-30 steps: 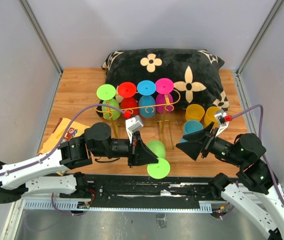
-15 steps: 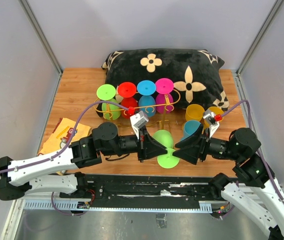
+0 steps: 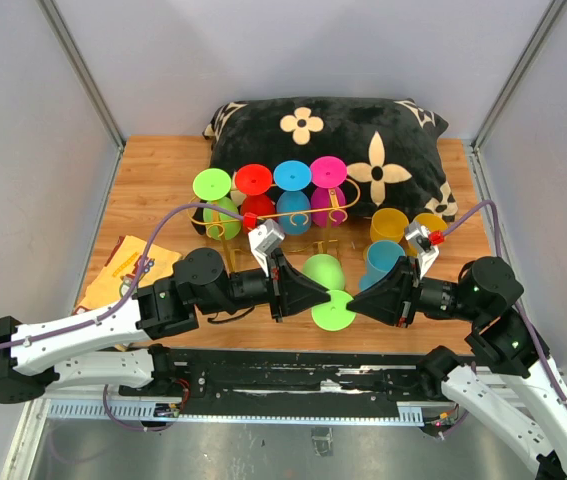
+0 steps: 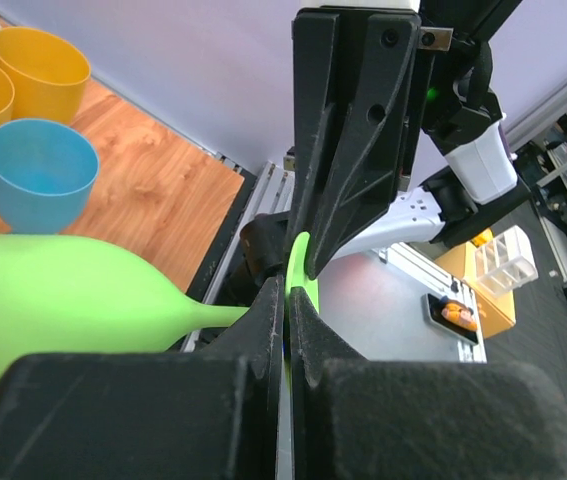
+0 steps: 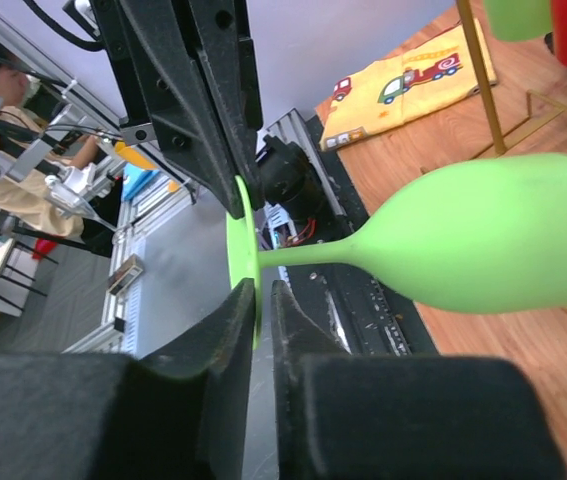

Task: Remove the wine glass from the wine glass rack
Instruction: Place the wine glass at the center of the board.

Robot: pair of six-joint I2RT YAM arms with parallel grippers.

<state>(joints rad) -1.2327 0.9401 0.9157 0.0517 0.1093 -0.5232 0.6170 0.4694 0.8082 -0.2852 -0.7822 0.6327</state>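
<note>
Left end effector point(image 3: 315, 296): pinched green glass point(image 3: 321, 271) foot, lower centre.
Right end effector point(image 3: 363, 304): clamped same foot, likely for handover.

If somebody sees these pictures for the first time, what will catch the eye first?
The green wine glass, held sideways at the front centre, with both the left gripper and the right gripper pinching its foot. Behind it, four bright glasses hang on the gold rack before a black pillow.

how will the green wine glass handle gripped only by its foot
Likely light, stiff plastic: the green wine glass looks opaque, matte. Pinched only at its thin foot by left tool and right tool, the bowl might swing or slip.
</note>
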